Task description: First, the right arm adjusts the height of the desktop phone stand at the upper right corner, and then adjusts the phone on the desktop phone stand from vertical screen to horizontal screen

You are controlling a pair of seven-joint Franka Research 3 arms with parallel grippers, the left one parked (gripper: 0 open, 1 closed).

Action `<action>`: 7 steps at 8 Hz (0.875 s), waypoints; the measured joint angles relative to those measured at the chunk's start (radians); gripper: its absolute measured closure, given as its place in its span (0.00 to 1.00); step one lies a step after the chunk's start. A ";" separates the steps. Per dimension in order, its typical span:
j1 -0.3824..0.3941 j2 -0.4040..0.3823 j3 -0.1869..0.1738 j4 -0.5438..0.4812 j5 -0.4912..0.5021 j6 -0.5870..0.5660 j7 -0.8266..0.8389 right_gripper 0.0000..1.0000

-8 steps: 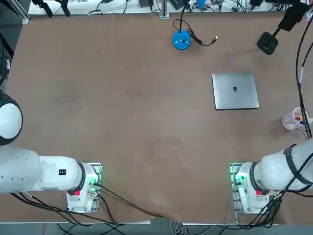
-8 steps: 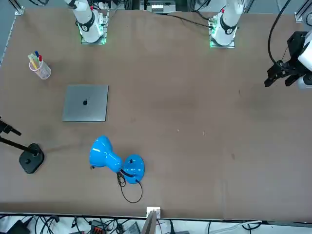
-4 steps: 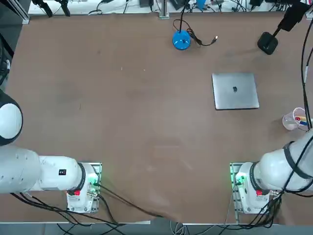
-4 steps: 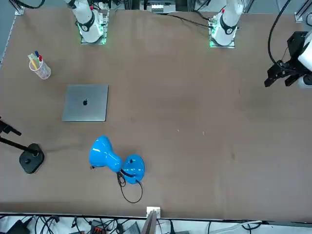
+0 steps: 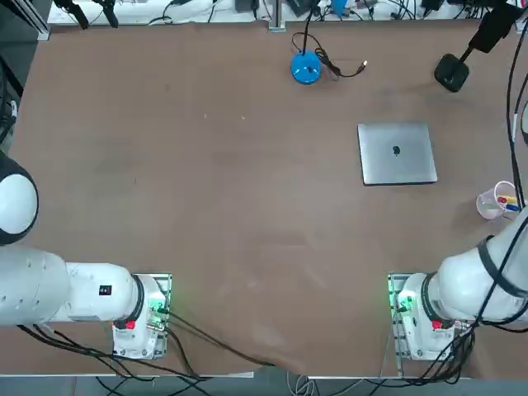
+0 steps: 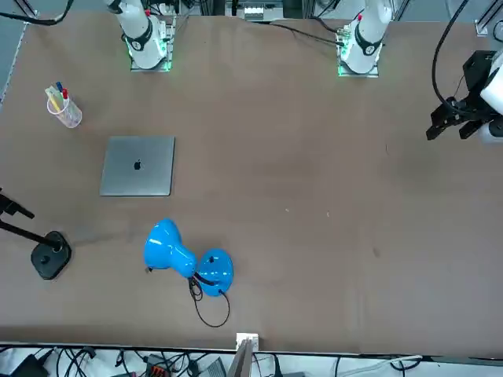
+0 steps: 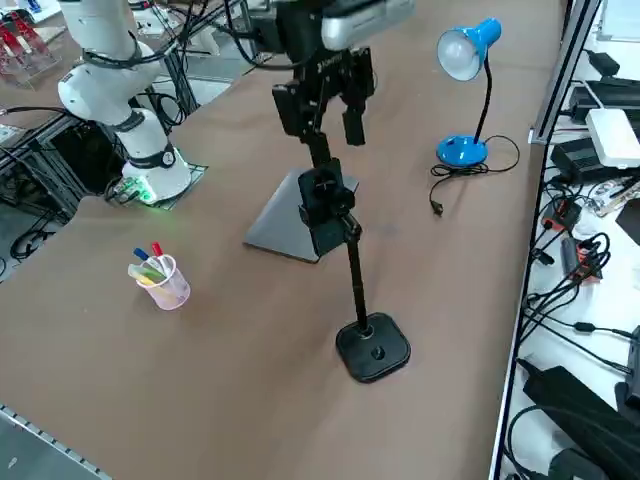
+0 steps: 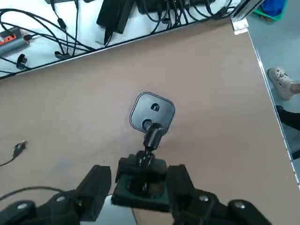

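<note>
The desktop phone stand [image 7: 372,350] has its black base on the table at the far right corner [image 5: 451,73], with a slim pole rising to a clamp. No phone shows in that clamp. My right gripper [image 7: 321,130] hangs straight above it, open, one finger on each side of the clamp's top. In the wrist view the gripper [image 8: 139,169] flanks the clamp's top, with the stand's base [image 8: 151,111] on the table beneath. Only the base [image 6: 51,256], the pole and part of the clamp show in the front view.
A silver laptop [image 5: 397,153] lies closed just inward of the stand. A clear cup of pens [image 5: 497,200] stands near the right edge. A blue desk lamp [image 7: 460,50] with a trailing cord stands at the far middle. Cables and adapters [image 7: 580,250] lie beyond the far edge.
In the top view the right arm's black cable at the right edge has drifted further right. The stand, laptop, cup and lamp have not moved.
</note>
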 joint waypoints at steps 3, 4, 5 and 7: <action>-0.018 0.044 0.000 0.002 0.020 0.012 0.001 0.50; -0.028 0.051 0.000 0.003 0.050 0.014 0.001 0.58; -0.038 0.056 0.000 0.005 0.072 0.014 0.001 0.59; -0.052 0.071 0.000 0.005 0.090 0.015 0.001 0.53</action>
